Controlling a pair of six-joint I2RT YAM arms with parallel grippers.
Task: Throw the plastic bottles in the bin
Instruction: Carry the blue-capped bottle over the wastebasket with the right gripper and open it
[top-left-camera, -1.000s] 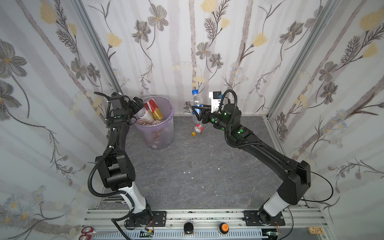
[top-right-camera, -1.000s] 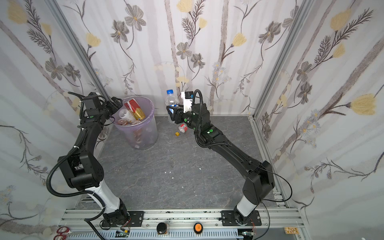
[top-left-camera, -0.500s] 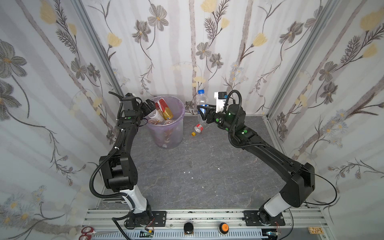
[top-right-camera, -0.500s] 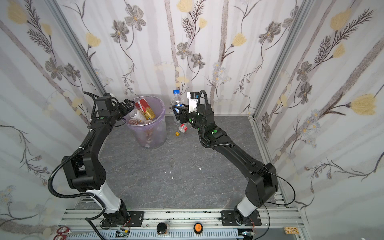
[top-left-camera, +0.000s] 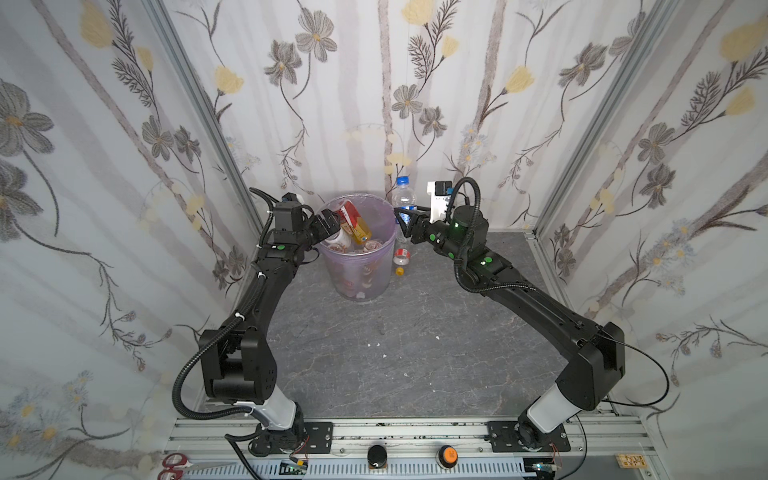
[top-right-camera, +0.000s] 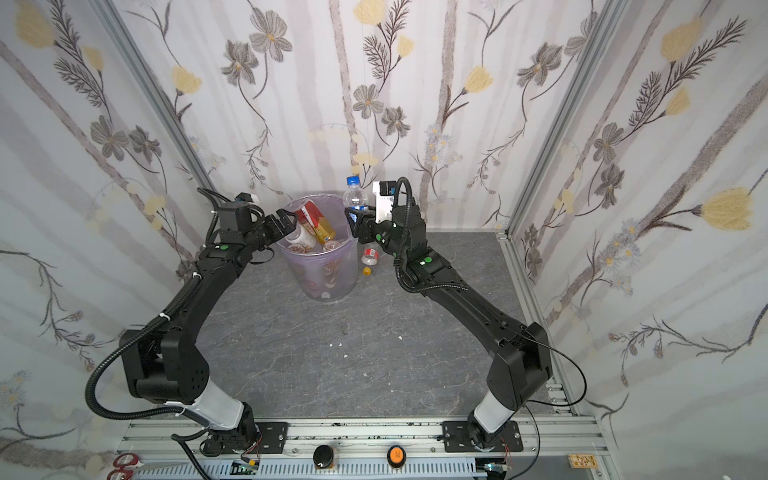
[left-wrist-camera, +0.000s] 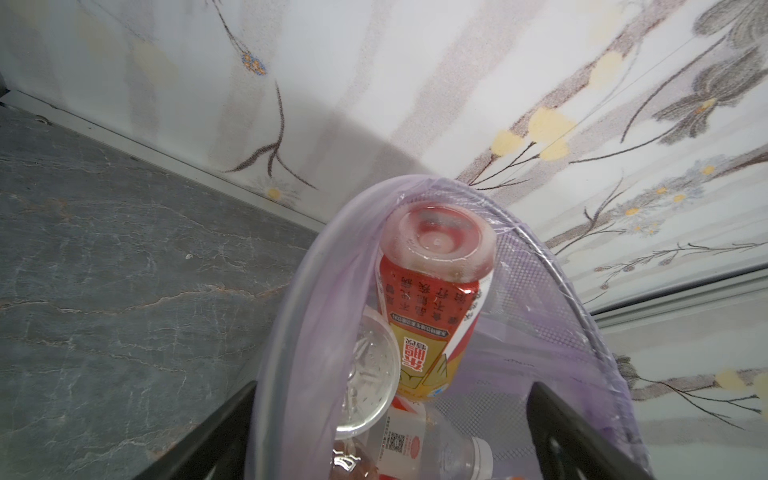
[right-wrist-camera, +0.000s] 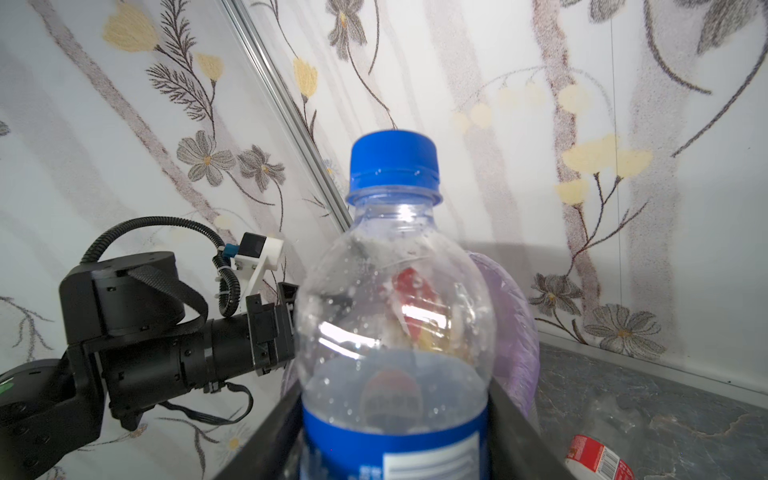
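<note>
right gripper (top-left-camera: 405, 223) jaws pinching the upright blue-capped clear bottle (top-left-camera: 402, 196) just beside the purple bin (top-left-camera: 360, 272), left gripper (top-left-camera: 328, 223) jaws spread wide at the bin's opposite rim, yellow-capped bottle (top-left-camera: 401, 257) lying on the floor (top-left-camera: 415, 332) by the bin.

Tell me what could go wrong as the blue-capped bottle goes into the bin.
1. The red-and-gold bottle leans inside the bin, so the blue-capped bottle held in the right gripper may land on it and roll out.
2. The left gripper hangs open at the opposite rim; a swing across could hit it or tip the bin.
</note>
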